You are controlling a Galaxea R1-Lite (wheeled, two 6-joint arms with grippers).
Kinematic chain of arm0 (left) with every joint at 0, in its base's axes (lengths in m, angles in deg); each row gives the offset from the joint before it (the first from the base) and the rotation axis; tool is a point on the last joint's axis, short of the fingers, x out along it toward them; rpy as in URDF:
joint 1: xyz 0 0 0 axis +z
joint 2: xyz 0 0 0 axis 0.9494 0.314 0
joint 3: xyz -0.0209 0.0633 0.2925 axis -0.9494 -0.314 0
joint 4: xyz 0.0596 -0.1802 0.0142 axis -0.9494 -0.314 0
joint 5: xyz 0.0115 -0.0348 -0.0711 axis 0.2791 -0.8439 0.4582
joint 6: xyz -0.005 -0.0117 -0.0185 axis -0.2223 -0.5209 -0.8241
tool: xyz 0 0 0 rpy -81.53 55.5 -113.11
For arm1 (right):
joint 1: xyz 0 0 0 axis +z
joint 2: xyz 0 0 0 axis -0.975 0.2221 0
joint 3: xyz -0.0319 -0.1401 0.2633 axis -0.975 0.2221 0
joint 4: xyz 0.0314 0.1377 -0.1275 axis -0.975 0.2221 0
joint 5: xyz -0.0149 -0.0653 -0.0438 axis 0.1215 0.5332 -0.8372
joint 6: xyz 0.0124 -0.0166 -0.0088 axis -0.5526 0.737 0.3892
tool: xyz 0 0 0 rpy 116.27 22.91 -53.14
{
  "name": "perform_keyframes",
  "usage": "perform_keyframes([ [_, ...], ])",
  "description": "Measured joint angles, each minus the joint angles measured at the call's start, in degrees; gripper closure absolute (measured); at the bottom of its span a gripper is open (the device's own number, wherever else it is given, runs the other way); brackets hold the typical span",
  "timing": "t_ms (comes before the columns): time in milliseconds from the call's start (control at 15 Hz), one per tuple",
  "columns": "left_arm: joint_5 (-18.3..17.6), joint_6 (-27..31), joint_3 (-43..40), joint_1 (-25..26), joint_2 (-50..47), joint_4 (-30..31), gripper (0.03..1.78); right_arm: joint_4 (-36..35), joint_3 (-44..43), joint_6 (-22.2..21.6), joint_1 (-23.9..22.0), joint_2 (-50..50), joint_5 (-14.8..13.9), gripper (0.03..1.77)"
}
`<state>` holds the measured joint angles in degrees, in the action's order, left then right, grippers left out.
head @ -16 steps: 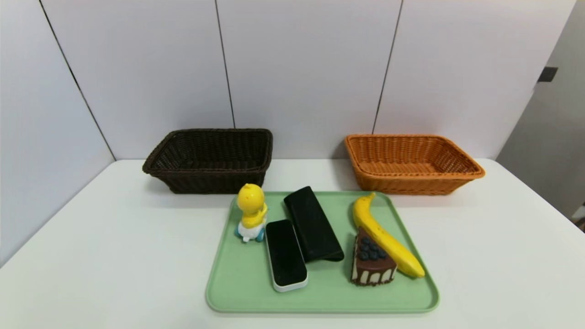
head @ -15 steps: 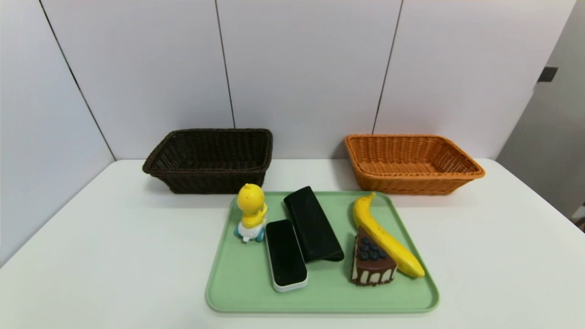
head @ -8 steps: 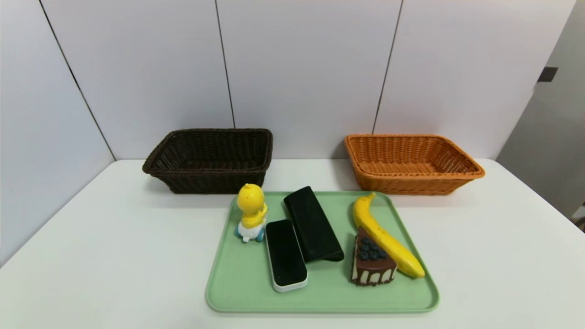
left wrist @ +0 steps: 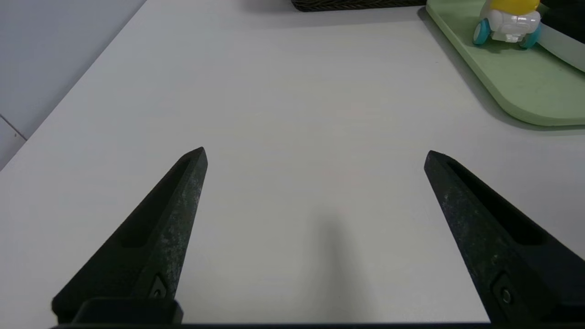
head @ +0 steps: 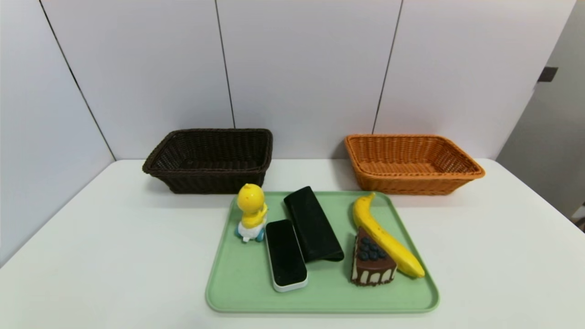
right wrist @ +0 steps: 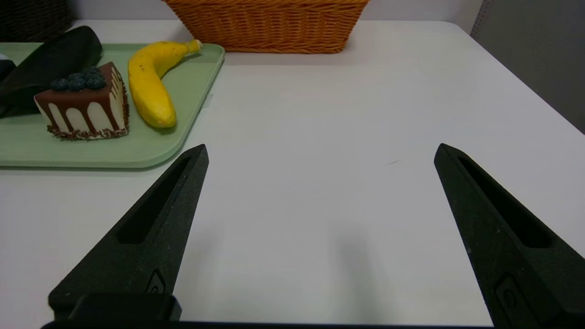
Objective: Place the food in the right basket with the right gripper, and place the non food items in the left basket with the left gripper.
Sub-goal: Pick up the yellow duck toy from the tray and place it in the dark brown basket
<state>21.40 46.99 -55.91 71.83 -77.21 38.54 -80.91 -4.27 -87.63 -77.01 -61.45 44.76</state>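
On a green tray (head: 237, 292) lie a yellow banana (head: 386, 240) and, touching it, a chocolate cake wedge (head: 371, 265). A yellow duck toy (head: 250, 212), a flat black case (head: 313, 224) and a black-faced white-rimmed device (head: 285, 256) share the tray. Behind it stand the dark brown left basket (head: 210, 157) and the orange right basket (head: 411, 162). Neither arm shows in the head view. My left gripper (left wrist: 315, 153) hangs open over bare table near the tray's left edge, the duck toy (left wrist: 507, 23) beyond it. My right gripper (right wrist: 320, 151) is open over bare table right of the tray, with the banana (right wrist: 151, 87) and cake (right wrist: 84, 103) off to one side.
A white table (head: 91, 256) carries everything, with white wall panels right behind the baskets. The table's left edge (left wrist: 68, 91) runs close to my left gripper, and its right edge (right wrist: 525, 87) shows in the right wrist view. Both baskets look empty.
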Motion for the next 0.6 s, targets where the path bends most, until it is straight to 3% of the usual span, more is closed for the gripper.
perform_keyframes([
  [333,-0.24,0.01,3.69,-0.06,0.90,-3.58,0.12,2.54,-4.94,1.23,0.00,0.95,0.39,0.09],
  [600,-1.29,-1.94,12.21,-0.06,7.68,-8.35,0.12,14.09,-17.63,1.04,0.09,5.88,1.87,0.09],
])
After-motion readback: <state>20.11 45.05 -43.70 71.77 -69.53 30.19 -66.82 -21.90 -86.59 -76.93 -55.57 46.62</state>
